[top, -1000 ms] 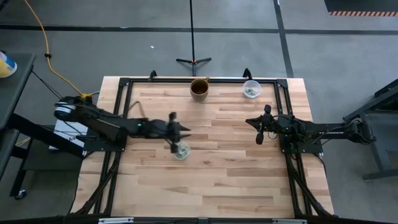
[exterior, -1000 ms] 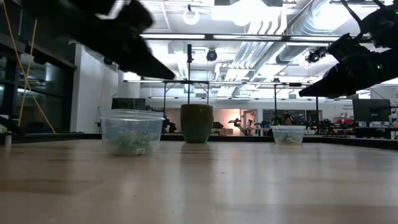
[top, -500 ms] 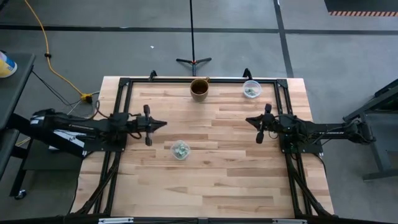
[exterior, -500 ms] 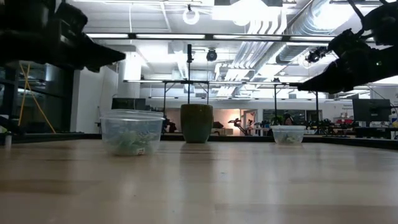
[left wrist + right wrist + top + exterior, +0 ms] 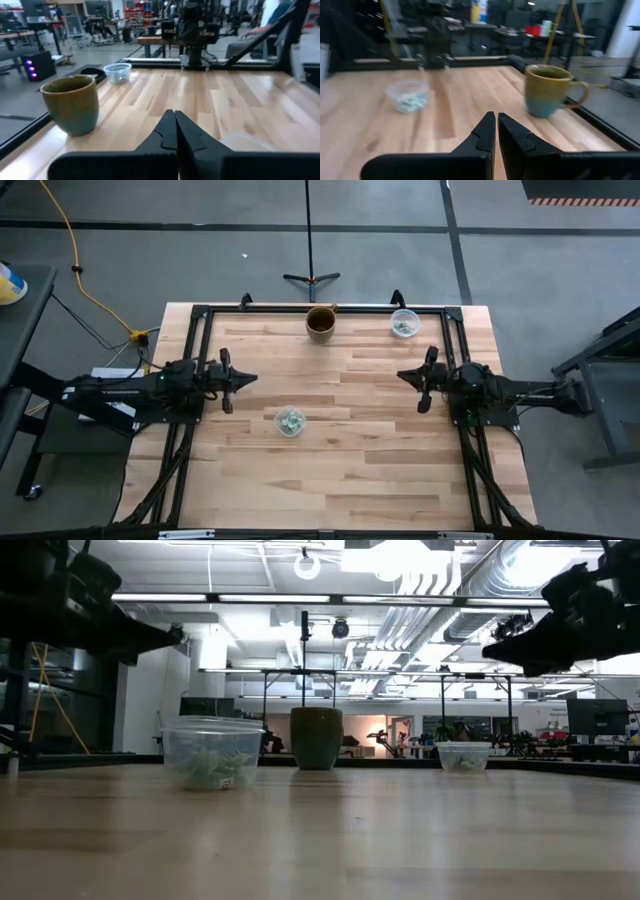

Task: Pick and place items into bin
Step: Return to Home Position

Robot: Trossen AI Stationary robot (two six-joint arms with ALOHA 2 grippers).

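The pale green-and-white pieces lie inside two clear cups. One cup (image 5: 291, 421) stands on its base at the table's middle; it also shows in the low view (image 5: 212, 752) and the right wrist view (image 5: 409, 96). The other cup (image 5: 404, 324) stands at the far right; it also shows in the left wrist view (image 5: 117, 72). My left gripper (image 5: 250, 379) is shut and empty, held level above the table's left side, left of the middle cup (image 5: 175, 125). My right gripper (image 5: 400, 375) is shut and empty above the right side (image 5: 496, 125).
A brown-green mug (image 5: 321, 322) stands at the far edge's middle; it also shows in the low view (image 5: 317, 737). A black frame (image 5: 300, 308) runs along the table's far edge and its sides. Bare wood lies between the two grippers and toward the near edge.
My left gripper has drawn back from above the middle cup toward the table's left edge and has come level. The cup stays where it was. My right gripper has tipped up a little in the low view.
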